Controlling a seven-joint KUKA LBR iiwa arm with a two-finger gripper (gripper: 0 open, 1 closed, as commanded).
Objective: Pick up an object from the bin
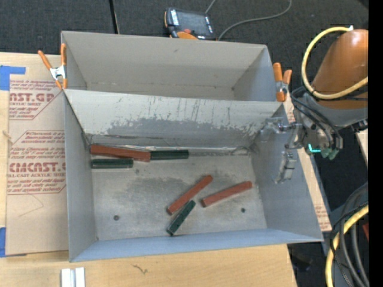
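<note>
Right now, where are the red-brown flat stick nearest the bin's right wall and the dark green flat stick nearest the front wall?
Red-brown flat stick (pixel 226 194): camera view, middle of its length.
Dark green flat stick (pixel 181 217): camera view, middle of its length.

Red sticks (pixel 226 194), dark green sticks (pixel 181 216)

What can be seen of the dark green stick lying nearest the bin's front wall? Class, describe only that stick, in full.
The dark green stick is a short, slim, straight bar with blunt ends and a dull surface; its material cannot be told. It lies flat and whole on the grey bin floor, near the middle of the front wall, slanting from lower left to upper right. Its upper part lies alongside the lower end of a longer red-brown stick and seems to touch it. Nothing else is on it.
</note>
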